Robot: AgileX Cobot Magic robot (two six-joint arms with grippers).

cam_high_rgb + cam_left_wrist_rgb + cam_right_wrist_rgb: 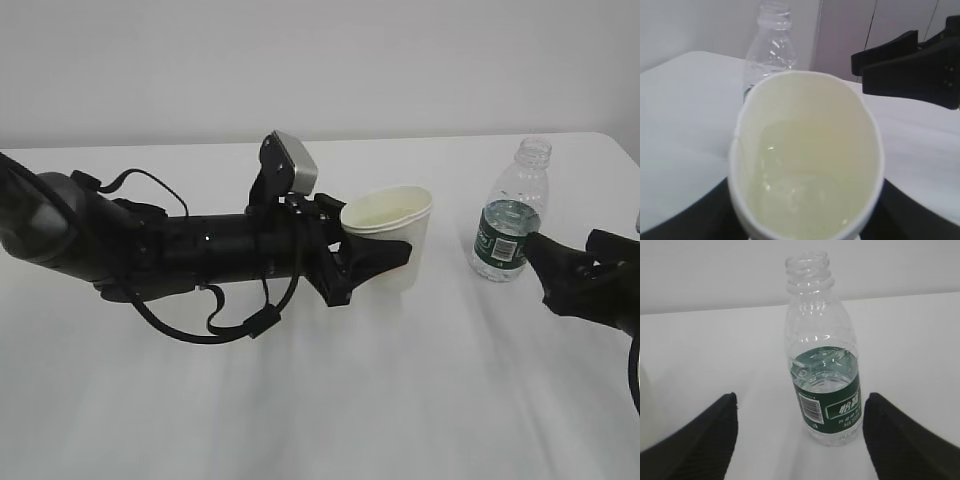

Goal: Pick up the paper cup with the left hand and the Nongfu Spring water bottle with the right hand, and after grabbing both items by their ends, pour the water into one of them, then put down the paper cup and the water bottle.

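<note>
Green label: bottle [823, 355] bore a barcode and white characters, capless.
Cup [393, 236]: white, water [800, 197] inside, clamped by left gripper [385, 262].
Right gripper [799, 432]: fingers apart, bottle untouched.

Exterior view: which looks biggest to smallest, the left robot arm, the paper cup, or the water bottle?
1. The left hand with its arm, by far the largest.
2 and 3. The paper cup and the water bottle look alike in size: the bottle taller, the cup wider, so I won't rank them.
</note>
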